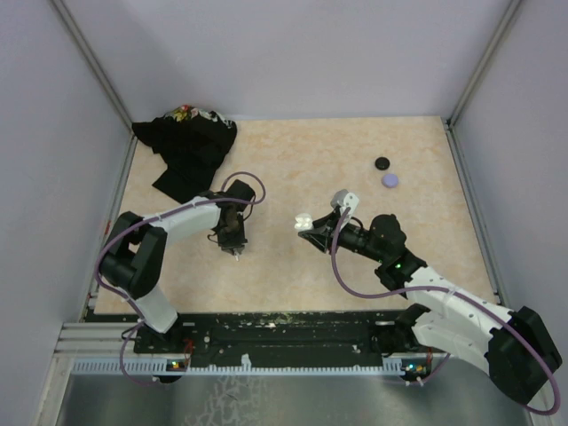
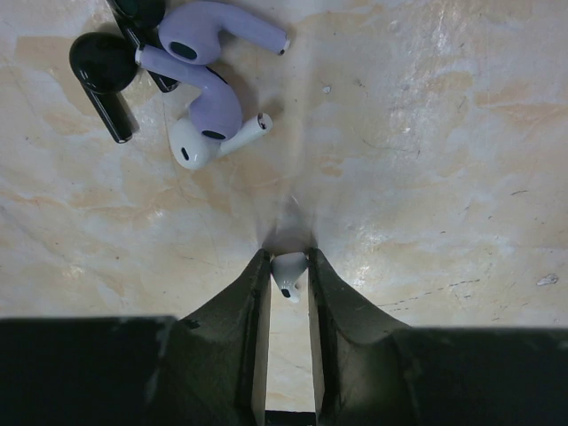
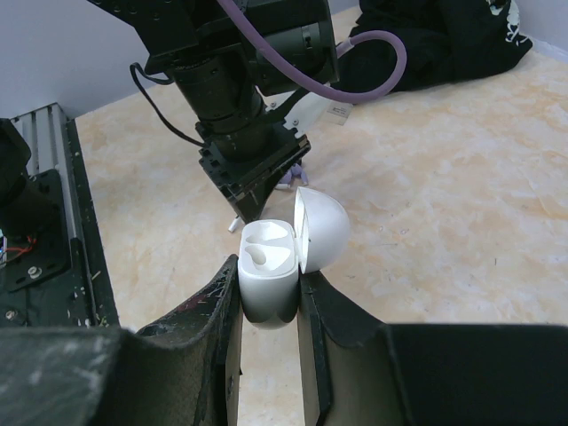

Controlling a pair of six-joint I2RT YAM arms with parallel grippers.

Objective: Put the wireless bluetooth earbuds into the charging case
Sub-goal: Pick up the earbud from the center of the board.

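A: Why is the charging case [image 3: 266, 277] held open?

B: It is clamped in the right gripper [image 3: 269, 284], lid tipped back, so its wells are offered toward the left gripper [image 1: 236, 248].

A: And the earbuds?

B: A small glossy white earbud [image 2: 288, 272] is pinched there, low over the table [image 2: 444, 133]. Lavender, white and black ones [image 2: 191, 89] are heaped nearby.

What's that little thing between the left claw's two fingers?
A white earbud, pinched by the left gripper; the left wrist view shows it.
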